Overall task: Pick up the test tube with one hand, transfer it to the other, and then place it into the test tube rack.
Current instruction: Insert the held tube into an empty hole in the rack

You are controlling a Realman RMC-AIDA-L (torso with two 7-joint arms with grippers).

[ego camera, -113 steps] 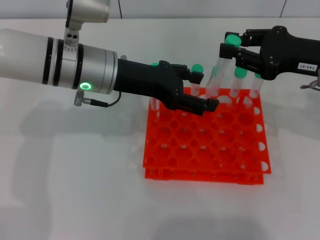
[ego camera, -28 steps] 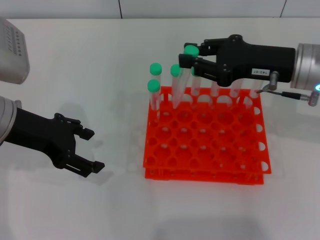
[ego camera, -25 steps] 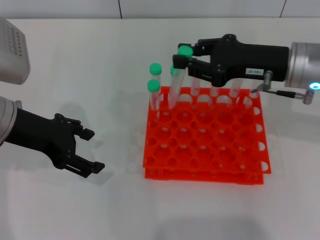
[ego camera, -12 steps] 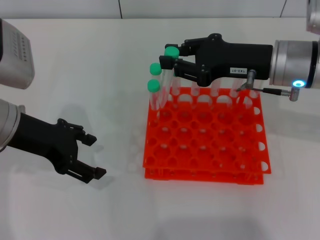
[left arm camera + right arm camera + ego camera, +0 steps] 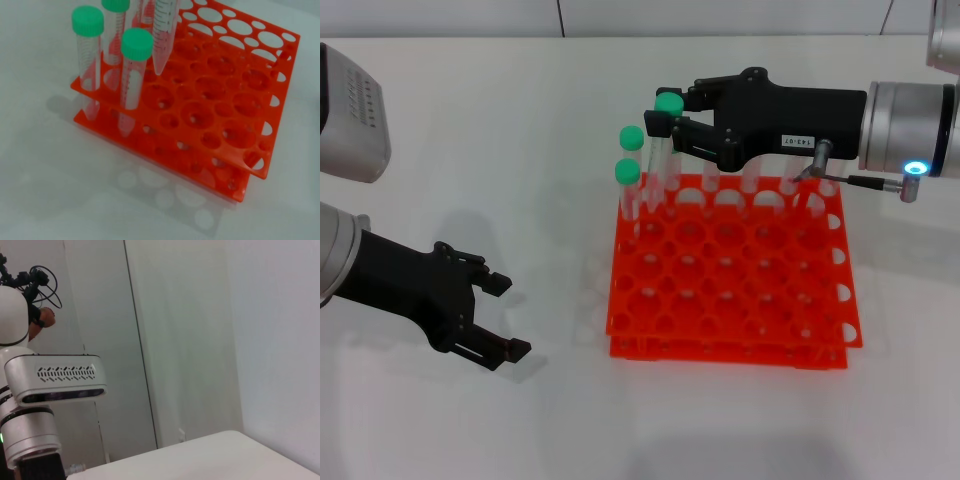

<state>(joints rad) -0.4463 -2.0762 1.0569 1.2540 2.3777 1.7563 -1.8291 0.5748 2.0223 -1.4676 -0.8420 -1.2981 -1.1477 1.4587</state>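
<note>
My right gripper (image 5: 667, 117), black with a white label, is shut on the test tube (image 5: 661, 150) just below its green cap. It holds the tube slightly tilted over the back left part of the orange-red test tube rack (image 5: 735, 285). In the left wrist view the tube's pointed tip (image 5: 162, 55) hangs just above the rack's top tier (image 5: 215, 100), beside three other green-capped tubes. My left gripper (image 5: 506, 316), black with no label, is open and empty, low over the table left of the rack.
Two green-capped tubes (image 5: 629, 185) stand in the rack's back left corner. More tubes (image 5: 790, 180) stand along the back row, partly hidden behind my right gripper. The right wrist view shows a wall and a silver arm part (image 5: 55, 377).
My right gripper has carried the test tube leftward along the rack's back row to near the corner tubes. My left gripper has moved from above the rack down to the lower left and opened wider.
</note>
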